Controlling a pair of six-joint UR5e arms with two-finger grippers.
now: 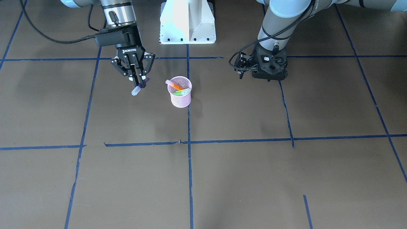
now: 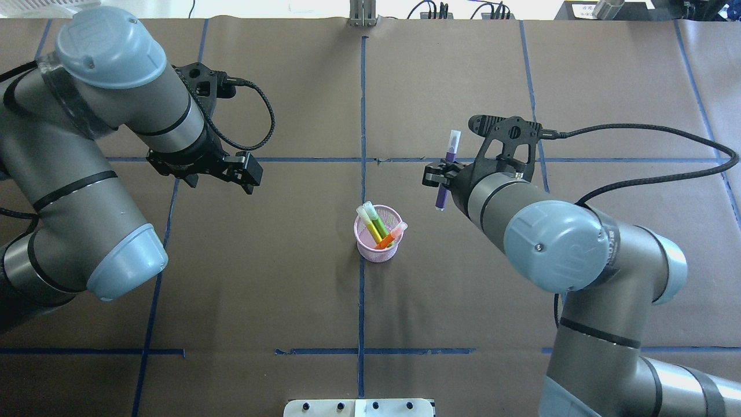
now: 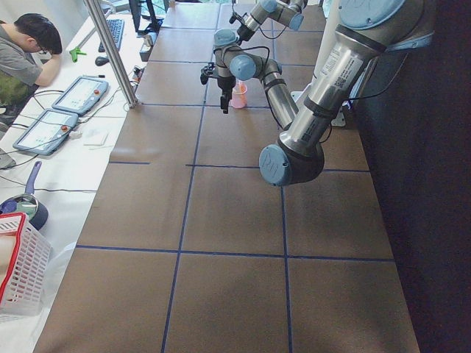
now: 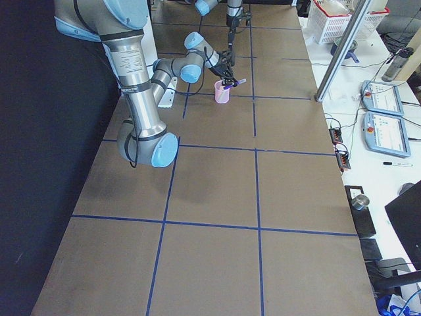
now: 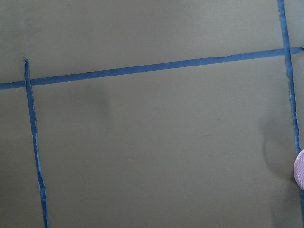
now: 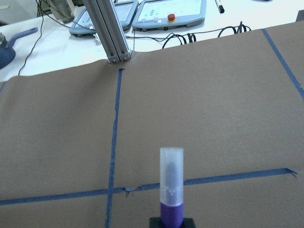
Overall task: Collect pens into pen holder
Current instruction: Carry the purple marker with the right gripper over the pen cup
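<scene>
Purple pen: light, rigid, smooth plastic stick, apt to swivel unless gripped mid-barrel. It is pinched there by the right hand, aloft near the pen holder, which holds the orange pen and green pen. Right arm reaches low over the bench, pen slanted, cap outward; left hand hangs well apart, fingers wide open.

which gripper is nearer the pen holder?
Right. The right gripper, holding the purple pen, hangs close to the pen holder on the robot's right; the left gripper is farther off on the other side.
</scene>
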